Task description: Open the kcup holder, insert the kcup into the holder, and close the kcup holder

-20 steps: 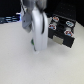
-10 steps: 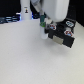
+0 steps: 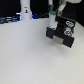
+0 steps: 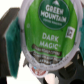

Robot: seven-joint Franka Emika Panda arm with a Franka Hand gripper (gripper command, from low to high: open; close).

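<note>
Wrist view first: the kcup (image 4: 50, 36) fills nearly the whole picture, its green foil top facing the camera with the words "Green Mountain" and "Dark Magic" readable on it. The gripper (image 4: 49, 40) is clamped on this pod: a teal finger pad (image 4: 12, 40) presses against one side of its white rim, and a second pad shows at the opposite side. Beyond the pod only dark blurred shapes, a strip of pale surface and another pod's red-and-white lid can be made out.

Exterior view: the arm reaches down from the top edge, with the gripper (image 3: 52, 23) low over the kcup holder (image 3: 61, 34), at the corner nearer the exterior view's left. The held pod itself shows here as a small white shape in the gripper. The holder is a black box sitting on the white table (image 3: 30, 60) toward the exterior view's right, its top dotted with pods with light and reddish lids. Whether its drawer front is pulled out cannot be told. A tall white bottle-shaped object (image 3: 26, 10) stands well apart near the back edge. Wide bare table lies in front of the holder and toward the exterior view's left.
</note>
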